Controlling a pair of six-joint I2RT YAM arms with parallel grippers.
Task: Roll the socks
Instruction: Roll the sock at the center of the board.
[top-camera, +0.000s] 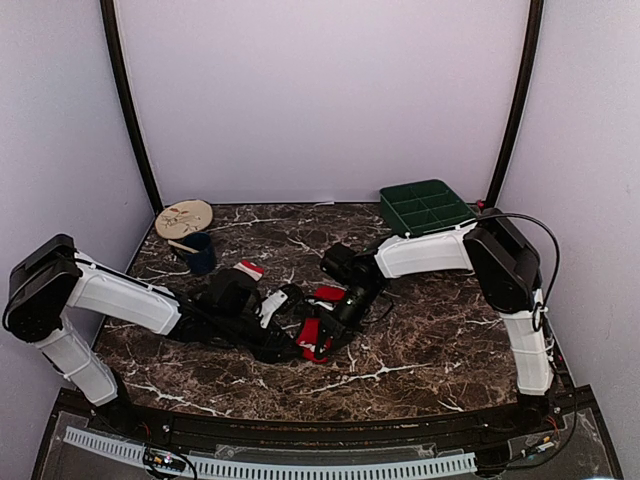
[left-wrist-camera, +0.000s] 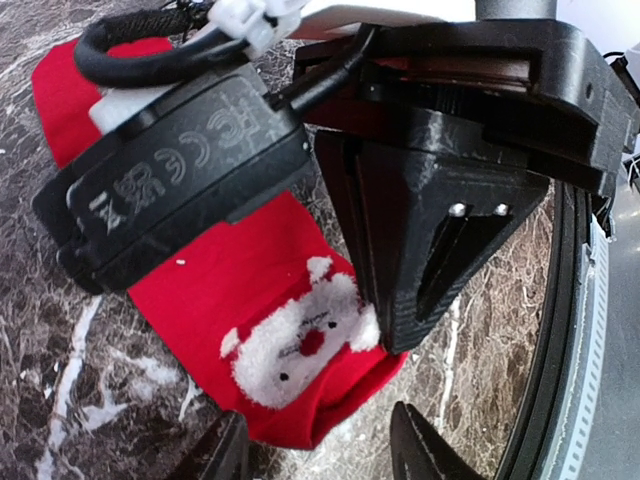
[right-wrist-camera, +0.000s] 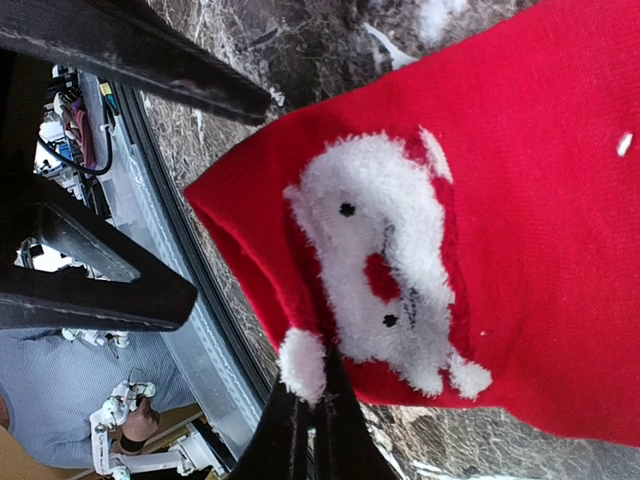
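On the marble counter (top-camera: 420, 370), near its middle, a red sock (left-wrist-camera: 230, 280) with a white face (left-wrist-camera: 295, 345) is laid flat beneath both arms. Its edge beside the face is pinched by the right gripper (right-wrist-camera: 310, 400), whose fingers are pressed together on the fabric. The left gripper (left-wrist-camera: 318, 440) is held half open over the sock's rounded end, with nothing grasped.

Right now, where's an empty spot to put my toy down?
Bare marble at the back, between the round disc and the green tray, and front right, between the socks and the right arm. The middle, around the socks, is crowded.
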